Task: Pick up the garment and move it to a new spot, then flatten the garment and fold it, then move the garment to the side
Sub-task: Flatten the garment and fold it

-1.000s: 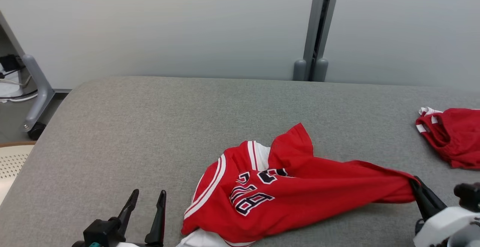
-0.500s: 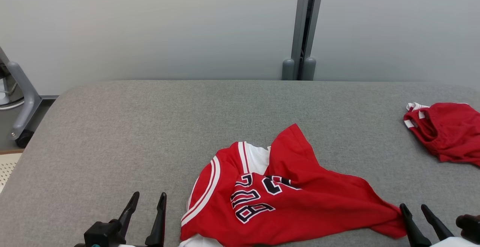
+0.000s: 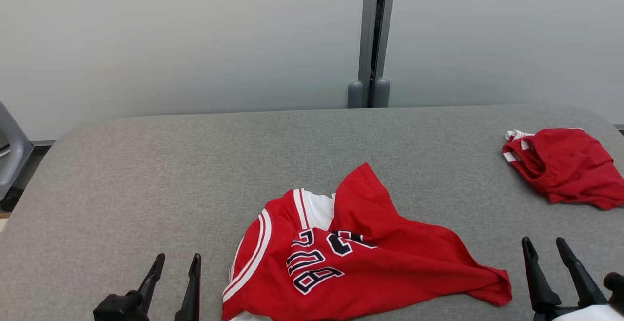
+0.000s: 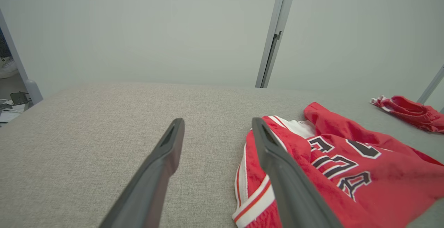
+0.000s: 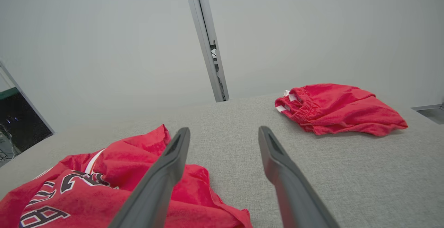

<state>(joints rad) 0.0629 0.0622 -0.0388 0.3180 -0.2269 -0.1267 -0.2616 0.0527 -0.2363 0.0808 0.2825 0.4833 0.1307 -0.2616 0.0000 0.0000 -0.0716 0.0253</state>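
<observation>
The gray padded bench [image 3: 146,174] carries a crumpled red basketball jersey [image 3: 380,267] at its near middle and red shorts [image 3: 560,170] well apart, far right. The left gripper [image 3: 178,258], just left of the jersey, and the right gripper [image 3: 543,241], beside its right corner, stand wide and empty.

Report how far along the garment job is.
Not done yet: the crumpled red jersey with white trim lies loose on the grey fabric table. In hand: nothing; left gripper and right gripper stand open beside it. Left: flattening, folding, moving it aside.
</observation>
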